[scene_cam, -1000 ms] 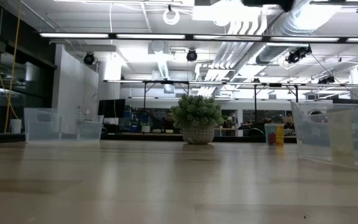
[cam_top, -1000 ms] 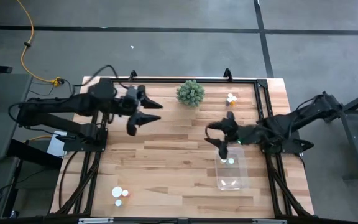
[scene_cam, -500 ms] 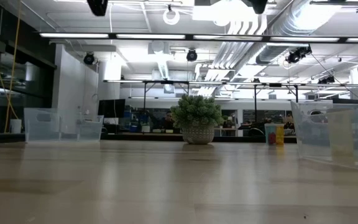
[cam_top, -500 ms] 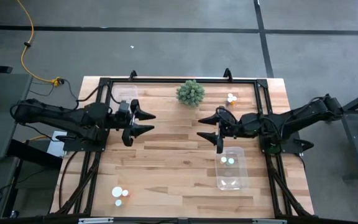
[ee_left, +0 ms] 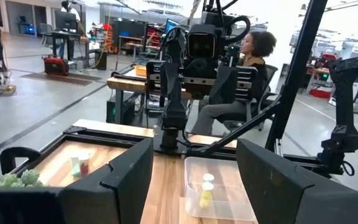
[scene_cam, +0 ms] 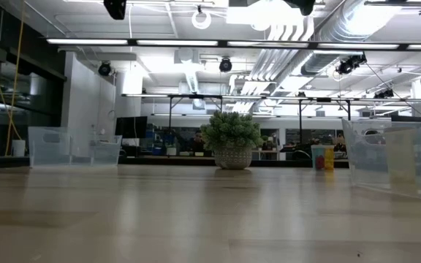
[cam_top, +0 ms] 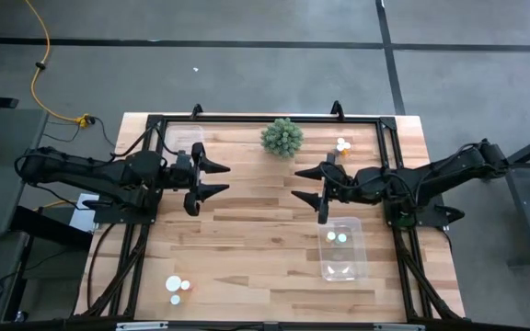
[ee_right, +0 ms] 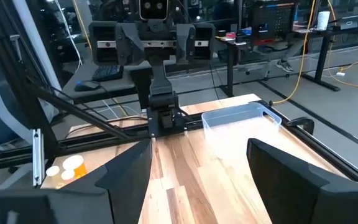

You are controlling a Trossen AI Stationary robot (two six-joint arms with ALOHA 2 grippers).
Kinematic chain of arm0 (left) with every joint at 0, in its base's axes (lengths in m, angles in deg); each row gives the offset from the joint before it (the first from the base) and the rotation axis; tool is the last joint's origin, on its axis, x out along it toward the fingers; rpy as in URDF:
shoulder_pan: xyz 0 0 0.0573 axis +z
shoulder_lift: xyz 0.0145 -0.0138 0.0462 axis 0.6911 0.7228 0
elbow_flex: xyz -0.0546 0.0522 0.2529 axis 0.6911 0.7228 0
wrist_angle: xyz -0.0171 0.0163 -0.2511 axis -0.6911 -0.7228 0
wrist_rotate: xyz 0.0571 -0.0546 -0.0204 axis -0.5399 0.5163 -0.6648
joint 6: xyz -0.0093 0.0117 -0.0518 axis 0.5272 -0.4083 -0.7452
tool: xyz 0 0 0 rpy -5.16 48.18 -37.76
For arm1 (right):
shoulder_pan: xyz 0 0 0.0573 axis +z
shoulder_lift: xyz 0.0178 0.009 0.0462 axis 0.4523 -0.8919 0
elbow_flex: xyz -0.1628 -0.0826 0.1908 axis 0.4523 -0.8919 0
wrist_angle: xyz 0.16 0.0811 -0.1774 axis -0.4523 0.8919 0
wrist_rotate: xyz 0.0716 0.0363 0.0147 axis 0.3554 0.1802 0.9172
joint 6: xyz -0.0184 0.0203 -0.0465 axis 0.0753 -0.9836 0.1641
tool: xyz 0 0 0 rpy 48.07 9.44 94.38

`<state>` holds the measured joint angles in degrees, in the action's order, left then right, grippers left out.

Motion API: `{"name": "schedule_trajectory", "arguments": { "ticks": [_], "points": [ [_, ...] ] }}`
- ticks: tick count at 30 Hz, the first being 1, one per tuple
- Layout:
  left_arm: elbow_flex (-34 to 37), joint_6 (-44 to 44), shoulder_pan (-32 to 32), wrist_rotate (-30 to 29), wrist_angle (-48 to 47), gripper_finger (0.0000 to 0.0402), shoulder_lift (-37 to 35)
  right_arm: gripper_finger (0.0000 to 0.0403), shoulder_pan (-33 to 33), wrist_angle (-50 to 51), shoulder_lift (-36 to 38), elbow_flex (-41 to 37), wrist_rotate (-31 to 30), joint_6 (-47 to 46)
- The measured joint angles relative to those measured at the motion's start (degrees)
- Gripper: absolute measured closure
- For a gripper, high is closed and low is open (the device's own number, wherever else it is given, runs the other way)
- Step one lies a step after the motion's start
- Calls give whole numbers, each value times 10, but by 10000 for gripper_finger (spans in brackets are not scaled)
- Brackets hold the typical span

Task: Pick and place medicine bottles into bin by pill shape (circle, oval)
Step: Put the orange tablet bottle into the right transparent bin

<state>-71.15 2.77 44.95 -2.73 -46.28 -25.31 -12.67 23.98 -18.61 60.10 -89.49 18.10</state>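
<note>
My left gripper (cam_top: 215,179) is open and empty, held level above the table's left middle, pointing right. My right gripper (cam_top: 304,184) is open and empty, held level above the table's middle, pointing left, beside the far end of a clear bin (cam_top: 342,249). White-capped medicine bottles (cam_top: 337,237) lie in that bin; they also show in the left wrist view (ee_left: 206,186). A few bottles (cam_top: 341,144) stand at the far right. A few bottles (cam_top: 178,287) stand at the near left. A second clear bin (cam_top: 184,138) stands at the far left.
A spiky green plant ball (cam_top: 282,137) in a pot stands at the far middle. A black frame (cam_top: 265,118) runs along the table's far edge and sides. A person sits beyond the table in the left wrist view (ee_left: 247,68). Bare wood lies between the grippers.
My left gripper has drawn back toward the table's left edge and come down, tipping to level. My right gripper has left the spot above the bin's far end, going toward the far left, and has turned a little, staying about level. In the last half second both keep still.
</note>
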Motion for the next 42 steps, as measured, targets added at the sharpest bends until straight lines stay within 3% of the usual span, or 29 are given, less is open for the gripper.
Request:
{"name": "schedule_trajectory", "arguments": {
  "ticks": [16,31,35,38,40,42],
  "points": [
    [0,-5,0,-25,-1,184,0,146,0,20,0,0,-1,-2],
    [-1,-5,-2,-13,-29,184,1,147,0,21,0,0,-3,-21],
    [-1,-5,-2,-13,-29,184,0,147,0,22,0,0,-60,-43],
    [-1,-3,-2,-13,-29,184,0,147,-11,42,0,1,-186,-74],
    [-1,-1,-2,-16,-29,184,0,147,-37,104,3,19,-274,-123],
    [-1,-11,-2,-20,-28,184,0,147,-79,191,6,52,-296,-183]
  ]
}}
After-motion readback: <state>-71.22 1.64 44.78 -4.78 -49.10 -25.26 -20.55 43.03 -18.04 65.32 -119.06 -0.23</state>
